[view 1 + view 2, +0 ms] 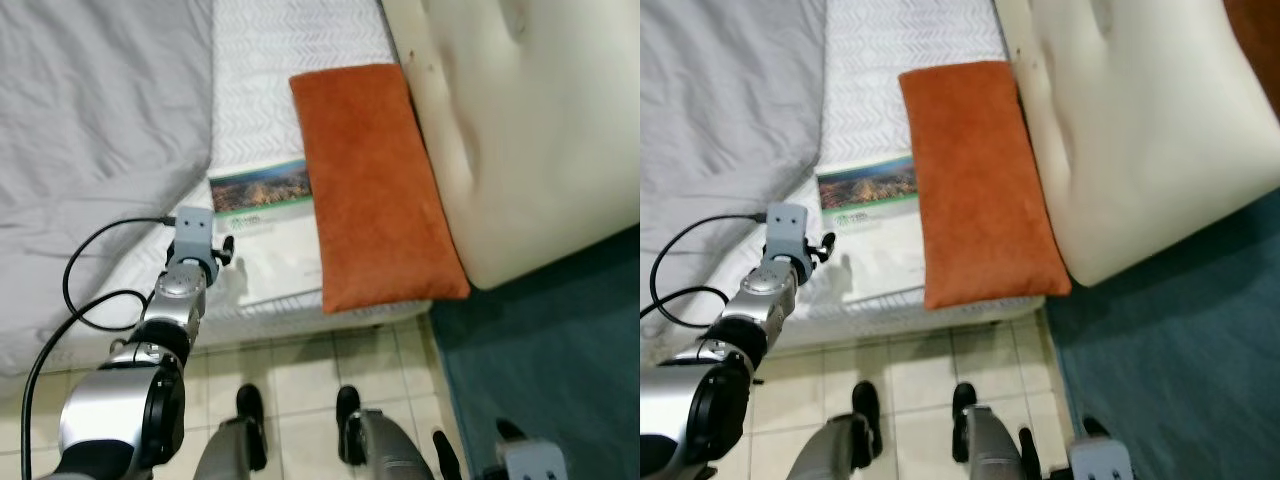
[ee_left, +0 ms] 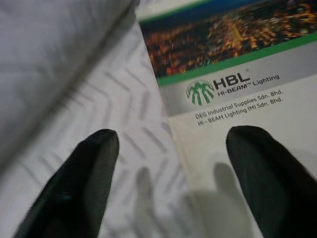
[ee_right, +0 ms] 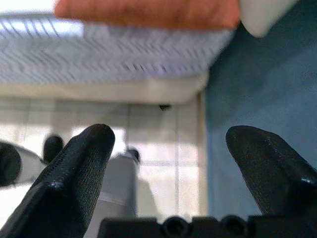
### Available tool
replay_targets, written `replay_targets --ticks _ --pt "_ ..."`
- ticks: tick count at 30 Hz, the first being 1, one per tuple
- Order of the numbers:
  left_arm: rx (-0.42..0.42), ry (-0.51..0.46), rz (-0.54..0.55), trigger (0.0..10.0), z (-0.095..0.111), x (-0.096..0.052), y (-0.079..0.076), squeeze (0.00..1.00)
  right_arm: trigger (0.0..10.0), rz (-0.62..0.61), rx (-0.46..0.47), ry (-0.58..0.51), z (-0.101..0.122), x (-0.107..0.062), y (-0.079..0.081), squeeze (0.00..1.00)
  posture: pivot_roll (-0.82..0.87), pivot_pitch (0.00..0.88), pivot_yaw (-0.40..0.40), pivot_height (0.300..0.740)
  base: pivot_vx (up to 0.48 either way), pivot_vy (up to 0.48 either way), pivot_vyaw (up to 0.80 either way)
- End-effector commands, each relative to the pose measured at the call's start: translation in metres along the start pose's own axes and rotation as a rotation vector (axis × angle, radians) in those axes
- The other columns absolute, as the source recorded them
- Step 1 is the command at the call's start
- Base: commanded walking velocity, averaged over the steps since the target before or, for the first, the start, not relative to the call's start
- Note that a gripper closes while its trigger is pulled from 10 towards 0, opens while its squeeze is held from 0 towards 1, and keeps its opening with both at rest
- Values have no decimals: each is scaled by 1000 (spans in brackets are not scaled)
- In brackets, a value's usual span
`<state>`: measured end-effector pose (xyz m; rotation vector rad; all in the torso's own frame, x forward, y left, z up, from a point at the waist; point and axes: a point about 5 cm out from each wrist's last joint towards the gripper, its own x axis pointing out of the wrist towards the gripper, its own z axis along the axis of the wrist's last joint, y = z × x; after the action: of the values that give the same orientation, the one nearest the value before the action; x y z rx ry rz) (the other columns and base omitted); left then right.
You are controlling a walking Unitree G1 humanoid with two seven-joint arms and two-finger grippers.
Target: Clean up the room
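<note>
One orange cushion (image 1: pixel 377 184) and booklet (image 1: pixel 261 190) on white mattress (image 1: pixel 290 40).

Bedroom in a home: bed w/ white chevron-quilted mattress (image 1: pixel 290 40) across upper centre of frame, grey duvet (image 1: pixel 90 130) upper left, orange cushion (image 1: pixel 375 185) centre, cream padded headboard (image 1: pixel 520 130) upper right. Pale floor tiles (image 1: pixel 300 370) along bottom edge, teal rug (image 1: pixel 560 360) lower right.
</note>
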<state>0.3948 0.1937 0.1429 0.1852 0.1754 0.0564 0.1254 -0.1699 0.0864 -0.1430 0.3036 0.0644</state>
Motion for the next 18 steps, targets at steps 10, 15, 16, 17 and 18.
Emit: replay_targets --ticks 10,15,16,17,18 --pt "226 -86 -306 10000 -45 -24 -22 1000 10000 -102 80 -70 -3 63 -19 0 -123 60 31 740 0 0 0" --pt "133 -173 -350 10000 -75 -59 -42 1000 10000 -199 121 -120 1 88 -31 0 -73 0 18 740 0 0 0" --pt "133 -173 -350 10000 -75 -59 -42 1000 10000 -199 121 -120 1 88 -31 0 -73 0 18 740 0 0 0" --pt "128 -179 -346 10000 -79 -64 -45 1000 10000 -200 128 -121 1 93 -32 0 -65 0 18 740 0 0 0" --pt "126 -182 -345 10000 -81 -67 -47 1000 10000 -199 132 -123 1 95 -32 0 -65 0 18 740 0 0 0"
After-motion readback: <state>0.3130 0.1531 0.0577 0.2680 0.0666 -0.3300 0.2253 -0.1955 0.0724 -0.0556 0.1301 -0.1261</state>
